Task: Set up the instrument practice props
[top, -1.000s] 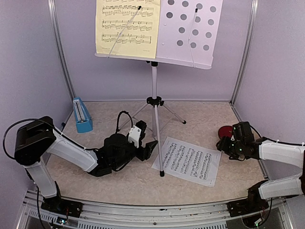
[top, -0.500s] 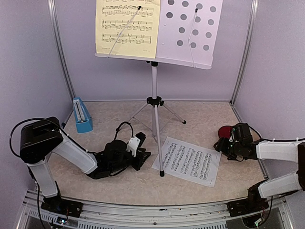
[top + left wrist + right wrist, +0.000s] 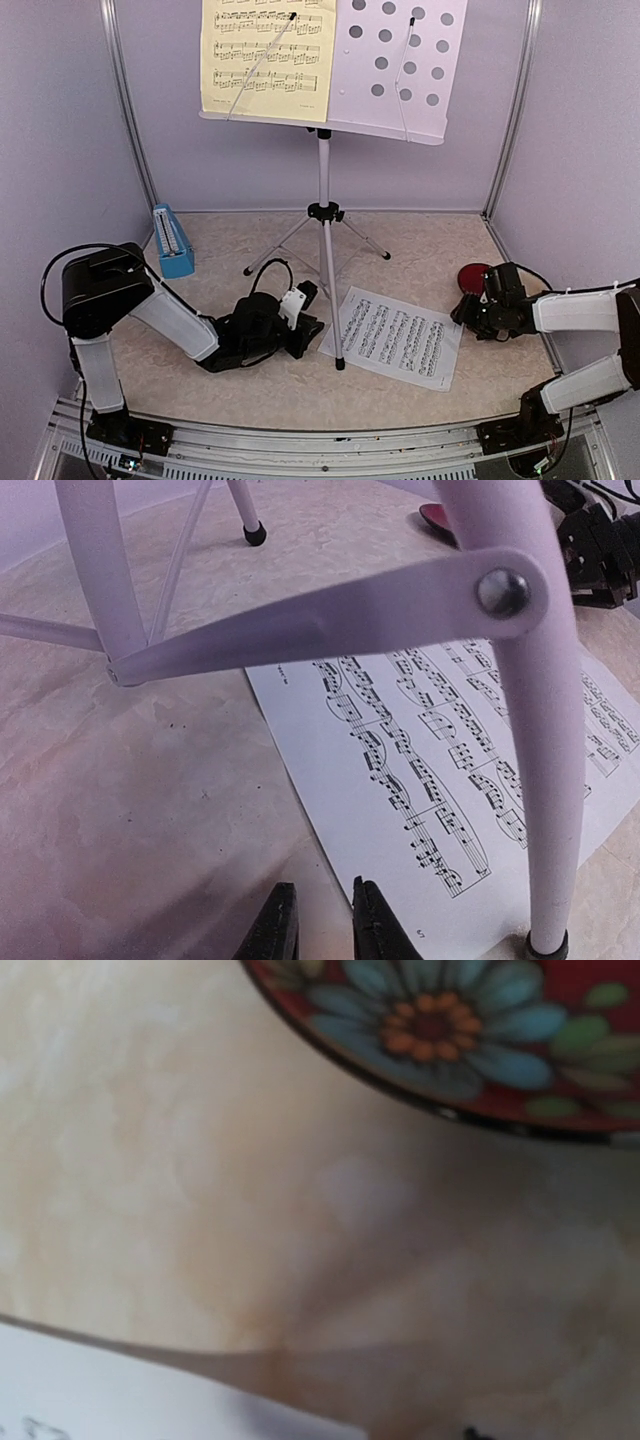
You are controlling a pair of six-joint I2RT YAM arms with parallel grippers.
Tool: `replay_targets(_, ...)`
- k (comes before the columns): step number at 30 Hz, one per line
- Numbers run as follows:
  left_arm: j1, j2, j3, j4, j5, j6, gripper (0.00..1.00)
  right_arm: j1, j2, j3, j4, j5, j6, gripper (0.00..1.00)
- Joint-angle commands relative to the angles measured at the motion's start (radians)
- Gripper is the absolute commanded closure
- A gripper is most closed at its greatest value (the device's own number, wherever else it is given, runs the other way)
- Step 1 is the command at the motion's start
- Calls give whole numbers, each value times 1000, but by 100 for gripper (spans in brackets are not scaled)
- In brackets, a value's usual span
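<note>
The silver tripod music stand [image 3: 323, 200] stands mid-table with its white perforated desk [image 3: 400, 60] up high. The yellow sheet [image 3: 268, 55] rests on the desk's left half. The white sheet [image 3: 395, 338] lies flat on the table beside the stand's front leg [image 3: 540, 730]. The blue metronome [image 3: 172, 242] stands at the far left. My left gripper [image 3: 314, 330] is low at the white sheet's left edge [image 3: 420, 740]; its jaws [image 3: 325, 925] stand a narrow gap apart with nothing between them. My right gripper [image 3: 463, 308] is low at the sheet's right edge; its fingers are hidden in the right wrist view.
A dark red round disc [image 3: 471, 275] with a flower pattern [image 3: 470, 1030] lies just behind my right gripper. The stand's other two legs spread toward the back. Metal frame posts and lilac walls close in the sides and back.
My left gripper has lowered at the white sheet's left edge. My right gripper has shifted slightly down at the sheet's right edge.
</note>
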Motion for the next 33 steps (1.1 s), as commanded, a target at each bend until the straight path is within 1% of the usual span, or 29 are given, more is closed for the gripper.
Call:
replay_targets(1,6,39,39,-35,29,7,80,-12,50,14,16,-13,4,40)
replay_targets(9,15,90,74,-66,48,9,84,-12,57,0,73,-61,3,46)
replay_targets(22,15,138,124,-83,71,21,86,-10,-39,-18,116,-134,-9,60)
replay_targets(27,15,140,135,-85,74,26,87,-11,-6,-22,129,-149,-18,64)
replay_targets(29,15,139,136,-84,74,26,87,-11,11,-20,141,-163,-22,67)
replay_targets(33,15,134,129,-83,70,26,87,-7,45,-11,138,-172,-33,68)
